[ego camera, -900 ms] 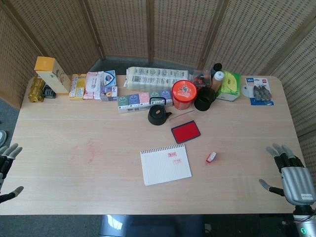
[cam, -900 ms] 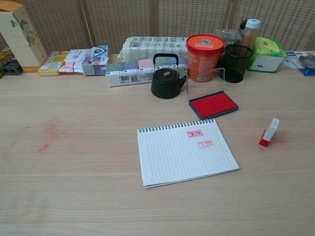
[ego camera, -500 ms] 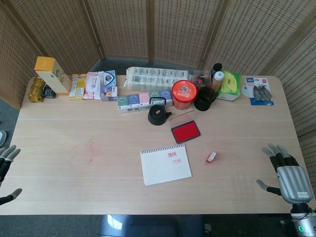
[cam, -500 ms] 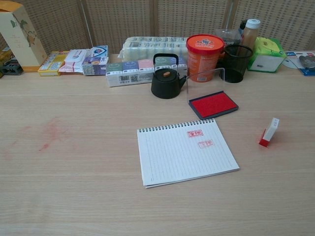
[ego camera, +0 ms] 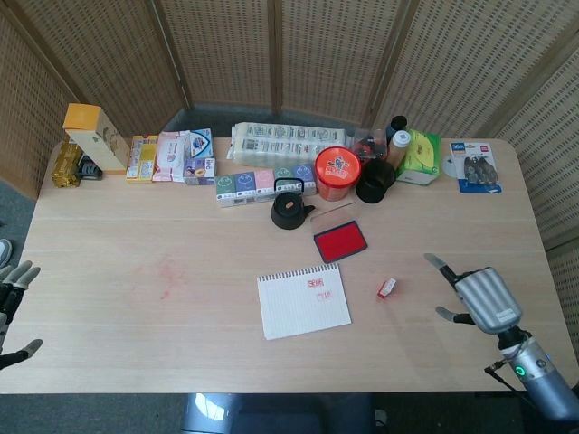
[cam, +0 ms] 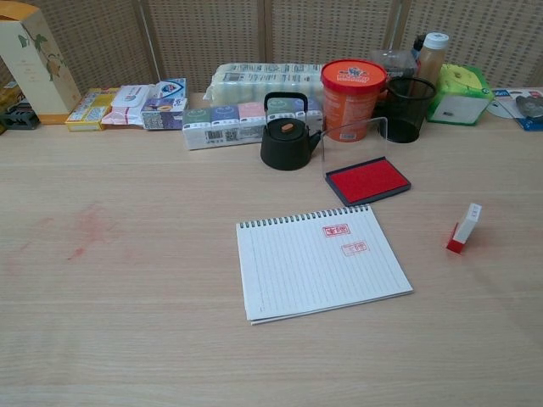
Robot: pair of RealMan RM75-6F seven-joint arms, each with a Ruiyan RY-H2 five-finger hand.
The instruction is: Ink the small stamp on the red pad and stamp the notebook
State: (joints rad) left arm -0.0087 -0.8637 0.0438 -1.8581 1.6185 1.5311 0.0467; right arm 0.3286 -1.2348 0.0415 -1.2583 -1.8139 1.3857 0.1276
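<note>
The small red-and-white stamp (ego camera: 387,288) (cam: 464,227) stands on the table, right of the spiral notebook (ego camera: 303,303) (cam: 321,262), whose page carries two red stamp marks near its top right. The red ink pad (ego camera: 339,240) (cam: 367,180) lies open just beyond the notebook. My right hand (ego camera: 477,296) hovers over the table a short way right of the stamp, fingers spread, holding nothing. My left hand (ego camera: 11,303) shows only at the left edge of the head view, fingers apart and empty. Neither hand appears in the chest view.
A black teapot (ego camera: 289,211), an orange tub (ego camera: 336,172) and a black mesh cup (ego camera: 374,181) stand behind the ink pad. Boxes and packets (ego camera: 181,155) line the far edge. A faint red smear (ego camera: 166,268) marks the table's left half.
My right hand has moved from the table's right edge inward and leftward toward the stamp. The left hand has barely shifted. Stamp, pad and notebook have not moved.
</note>
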